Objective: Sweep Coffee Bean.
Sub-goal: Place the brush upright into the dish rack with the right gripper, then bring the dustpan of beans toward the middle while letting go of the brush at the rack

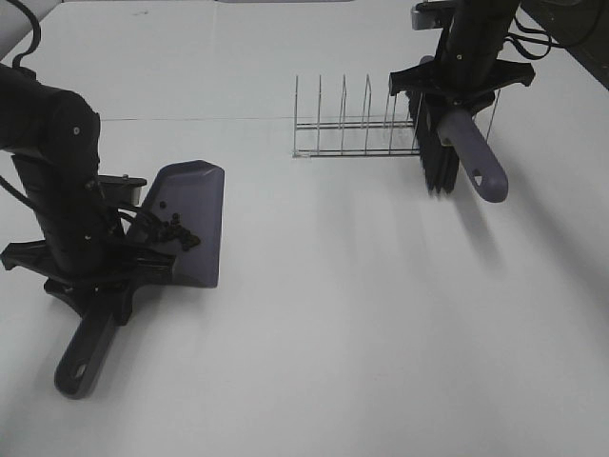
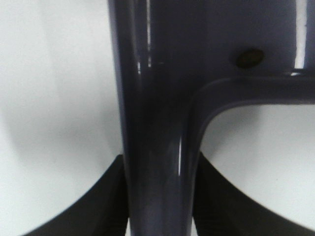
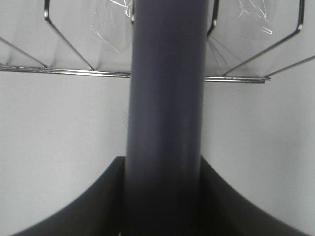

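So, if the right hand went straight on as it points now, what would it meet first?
Most likely the white table, close beside the wire rack. The right hand points downward, shut on the brush, so its bristles would probably touch first.

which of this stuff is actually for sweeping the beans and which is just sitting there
For the job:
- beans, lying in the dustpan
- dustpan, handle held by the left gripper
- brush, held by the right gripper

Just lying about:
- rack, next to the brush
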